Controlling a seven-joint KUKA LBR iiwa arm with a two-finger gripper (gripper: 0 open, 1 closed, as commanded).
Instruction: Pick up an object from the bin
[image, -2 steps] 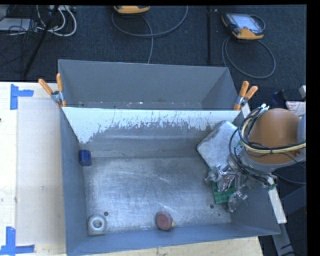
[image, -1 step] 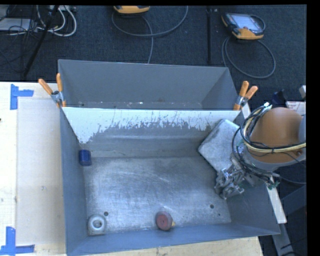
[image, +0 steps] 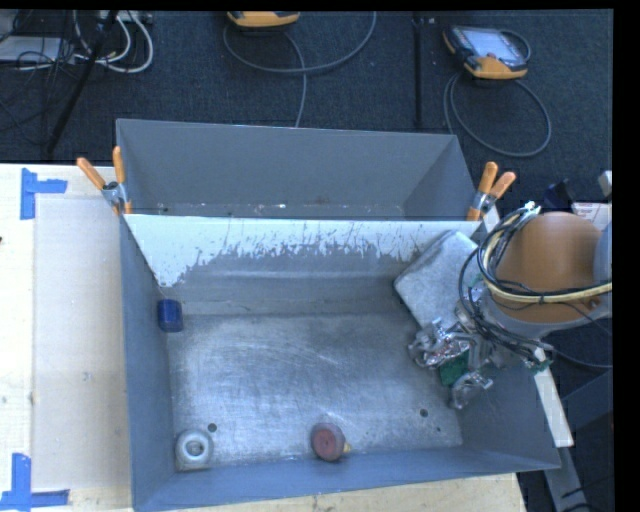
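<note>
The grey bin has a pale slab at its right wall. The gripper sits low beside the slab; I cannot tell whether it is open or closed. Judged a reaching step: next, grasp and lift. A reddish disc, white ring and blue block lie along the bin's front and left.

Blue block far left, against the wall. Pale grey ring in front-left corner; reddish-brown disc along the front edge, well apart from it. Speckled grey slab leans in back-right corner. Outside, on dark carpet: looping black cables, orange-edged handheld unit top right.
</note>
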